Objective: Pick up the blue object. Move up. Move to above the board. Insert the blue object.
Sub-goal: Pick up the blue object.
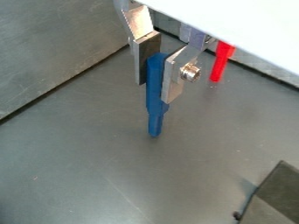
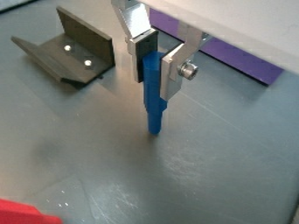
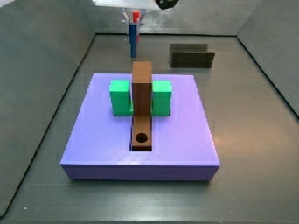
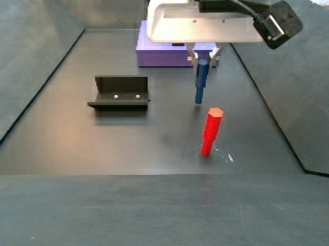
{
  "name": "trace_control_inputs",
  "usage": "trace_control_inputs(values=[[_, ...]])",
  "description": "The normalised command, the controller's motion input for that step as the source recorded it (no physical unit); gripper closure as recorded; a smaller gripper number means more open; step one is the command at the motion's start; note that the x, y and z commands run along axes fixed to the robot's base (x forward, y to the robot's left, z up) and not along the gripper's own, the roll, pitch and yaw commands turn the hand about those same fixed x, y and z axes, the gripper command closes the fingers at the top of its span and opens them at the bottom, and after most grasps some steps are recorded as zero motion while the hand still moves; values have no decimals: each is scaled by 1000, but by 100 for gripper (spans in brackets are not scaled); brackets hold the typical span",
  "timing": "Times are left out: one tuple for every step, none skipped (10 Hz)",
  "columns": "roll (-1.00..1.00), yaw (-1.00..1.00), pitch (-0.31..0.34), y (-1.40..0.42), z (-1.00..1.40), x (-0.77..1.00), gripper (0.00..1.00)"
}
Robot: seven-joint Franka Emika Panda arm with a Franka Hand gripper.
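Note:
The blue object is a slim upright peg, and my gripper is shut on its upper part. Its lower end hangs at or just above the dark floor; I cannot tell which. In the first side view the gripper holds the peg beyond the board's far edge. The lavender board carries a brown strip with a round hole and two green cubes.
A red stick stands upright on the floor near the peg. The dark fixture sits on the floor to one side. Grey walls enclose the work area.

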Motion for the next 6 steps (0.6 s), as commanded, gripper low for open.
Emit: trace_control_inputs(values=[[0, 0, 0, 0, 0, 0, 100], [0, 0, 0, 0, 0, 0, 100], [0, 0, 0, 0, 0, 0, 100], [0, 0, 0, 0, 0, 0, 100], [0, 0, 0, 0, 0, 0, 100], [0, 0, 0, 0, 0, 0, 100]])
